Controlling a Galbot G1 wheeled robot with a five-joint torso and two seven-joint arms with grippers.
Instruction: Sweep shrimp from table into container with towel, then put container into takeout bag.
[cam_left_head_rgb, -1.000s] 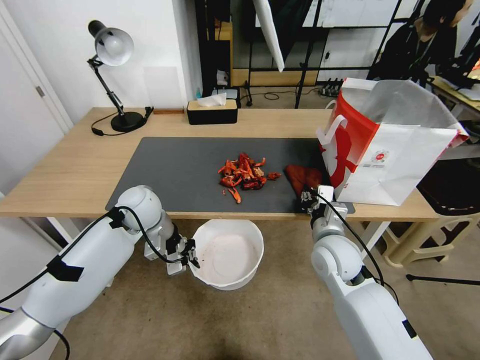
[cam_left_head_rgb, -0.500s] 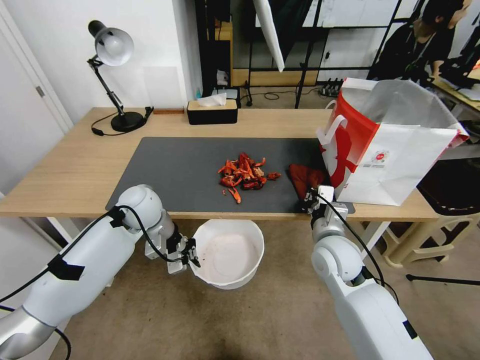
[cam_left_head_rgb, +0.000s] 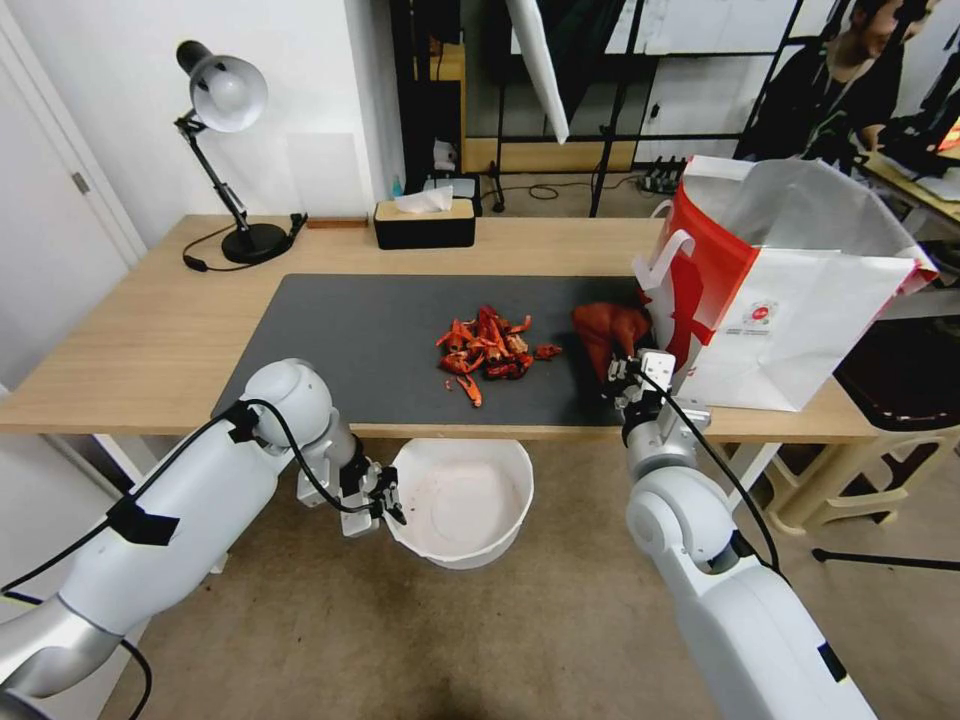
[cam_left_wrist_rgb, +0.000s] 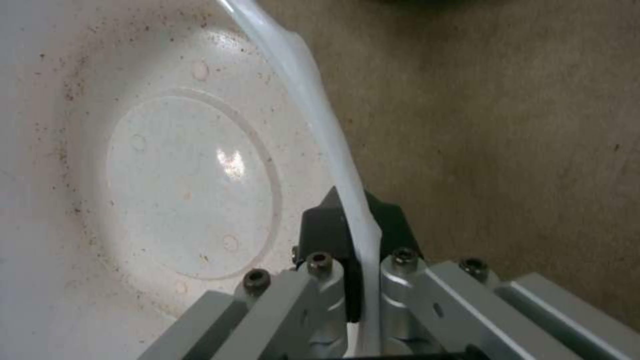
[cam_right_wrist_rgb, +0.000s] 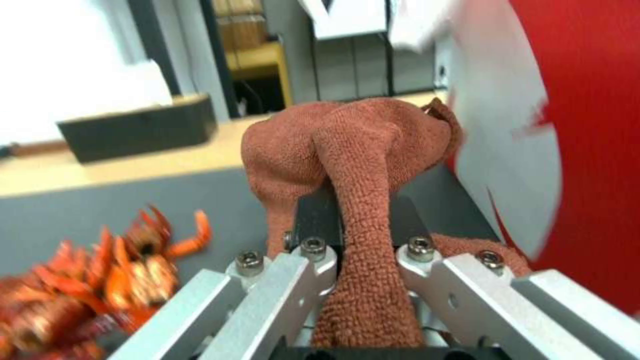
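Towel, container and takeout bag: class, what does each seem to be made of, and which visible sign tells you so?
Towel: soft looped terry-like cloth, matte; its nubbly pile shows where the right gripper pinches it.
Container: probably thin glossy plastic; it reflects light, and its rim is slim where the left gripper clamps it.
Takeout bag: seemingly stiff printed paper with sharp creases, lined with dull silver, maybe foil.

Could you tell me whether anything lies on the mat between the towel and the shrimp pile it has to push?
Nothing visible does. The right tool is shut on the towel, and bare dark mat separates it from the shrimp. The left tool holds the container below the table's near edge.
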